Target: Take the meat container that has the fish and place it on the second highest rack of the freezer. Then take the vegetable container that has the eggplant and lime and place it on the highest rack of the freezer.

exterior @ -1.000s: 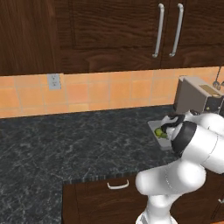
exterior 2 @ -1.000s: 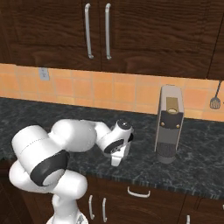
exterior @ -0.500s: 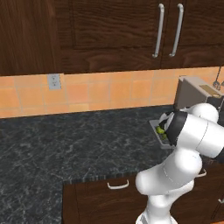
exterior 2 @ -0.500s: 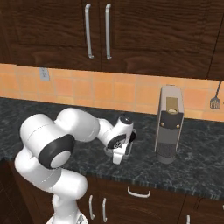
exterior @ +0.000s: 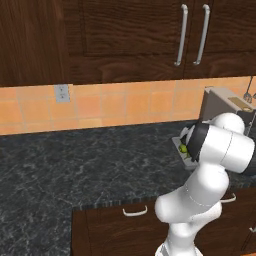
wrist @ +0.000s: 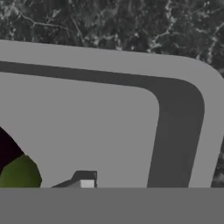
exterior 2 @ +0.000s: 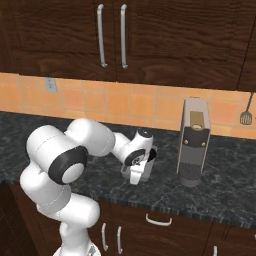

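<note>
**Arm down at the vegetable tray, freezer trip yet to come**

From where I stand, the white arm is bent low over the dark speckled stone counter (exterior: 75, 170), its two-finger gripper (exterior 2: 138, 172) pressed down at the flat grey vegetable container (wrist: 109, 118) that sits on the worktop near the tall grey coffee machine (exterior 2: 192, 142). In the hand view the tray's rounded rim and inner wall curve past very close, so the hand is right at a corner of it. The small round yellow-green lime (wrist: 18, 175) sits inside the tray, and just beside it shows a sliver of the glossy dark purple eggplant (wrist: 8, 148). From the left base view the lime (exterior: 183, 148) peeks out past the arm's wrist.

I cannot tell how the jaws stand: the tips are buried against the tray in both base views, and the hand view shows only a small part of one finger (wrist: 86, 183). Whether they have bitten on the rim is not clear to me.

Since the arm is at the eggplant-and-lime tray, my guess is that this is the second half of the job; these views do not show whether the fish went in. What is left, I judge, is to secure the tray, lift it, and carry it to the freezer's top shelf.
</note>
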Available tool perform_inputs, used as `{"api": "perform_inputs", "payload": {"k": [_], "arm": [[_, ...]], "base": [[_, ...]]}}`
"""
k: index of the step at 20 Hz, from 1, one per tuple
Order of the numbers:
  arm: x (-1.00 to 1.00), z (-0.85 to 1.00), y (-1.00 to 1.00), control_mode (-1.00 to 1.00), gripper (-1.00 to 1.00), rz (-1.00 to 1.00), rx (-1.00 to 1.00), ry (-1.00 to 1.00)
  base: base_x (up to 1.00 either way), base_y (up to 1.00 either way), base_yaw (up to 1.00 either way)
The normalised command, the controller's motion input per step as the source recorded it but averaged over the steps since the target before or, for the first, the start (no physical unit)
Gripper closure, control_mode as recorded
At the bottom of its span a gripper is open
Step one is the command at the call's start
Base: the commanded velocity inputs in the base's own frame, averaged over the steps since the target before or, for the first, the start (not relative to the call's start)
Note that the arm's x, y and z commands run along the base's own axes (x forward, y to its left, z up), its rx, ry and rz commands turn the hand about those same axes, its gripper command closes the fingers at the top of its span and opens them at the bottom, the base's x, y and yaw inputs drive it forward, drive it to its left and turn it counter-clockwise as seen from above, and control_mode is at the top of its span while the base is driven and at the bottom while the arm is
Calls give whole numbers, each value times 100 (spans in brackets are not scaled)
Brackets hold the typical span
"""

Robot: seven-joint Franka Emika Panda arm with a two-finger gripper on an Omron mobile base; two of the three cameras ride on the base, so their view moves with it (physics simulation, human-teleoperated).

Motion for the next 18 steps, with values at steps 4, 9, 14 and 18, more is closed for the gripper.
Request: {"api": "perform_inputs", "payload": {"k": [4,9,14,18], "arm": [[0,0,0,-100,100,0,0,-6],[-9,24,11,-100,100,0,-2,-19],[0,58,28,-100,100,0,-17,-3],[-27,63,30,-100,100,2,-12,-9]], "base": [[0,0,0],[0,0,0],[0,0,0],[0,0,0]]}}
